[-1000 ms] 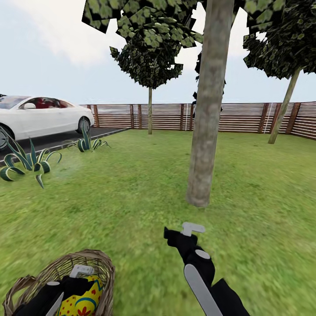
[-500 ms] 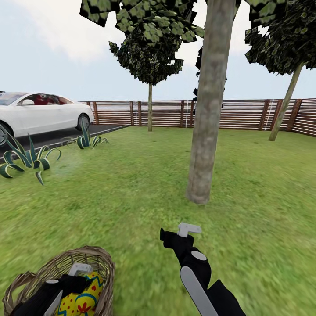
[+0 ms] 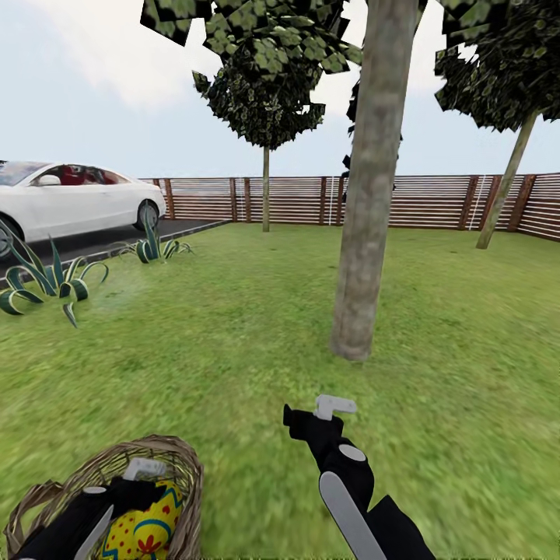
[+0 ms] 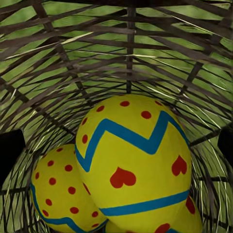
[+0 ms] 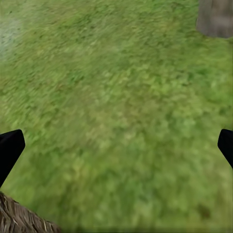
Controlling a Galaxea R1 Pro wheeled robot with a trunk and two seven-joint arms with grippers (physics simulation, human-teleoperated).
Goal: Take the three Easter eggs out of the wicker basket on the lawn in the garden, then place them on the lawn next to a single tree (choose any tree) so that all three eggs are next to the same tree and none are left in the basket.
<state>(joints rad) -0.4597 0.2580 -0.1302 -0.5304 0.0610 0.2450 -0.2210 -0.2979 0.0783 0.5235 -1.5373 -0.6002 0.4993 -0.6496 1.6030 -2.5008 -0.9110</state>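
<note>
Eggs [image 4: 133, 170] in wicker basket [image 3: 167, 459] on lawn [image 3: 233, 350], front egg upright, narrow end up | left jaws [image 3: 140, 476] spread wide, empty, over eggs | right jaws [image 3: 330, 406] spread wide, empty, near tree [image 3: 365, 233]

lawn [image 3: 233, 327], wicker basket [image 3: 175, 455], tree [image 3: 365, 233]

left hand [image 3: 140, 472] lowered, right hand [image 3: 330, 407] open

A home garden: lawn [image 3: 233, 327], trees, slat fence [image 3: 435, 204], parked car [image 3: 70, 202].
</note>
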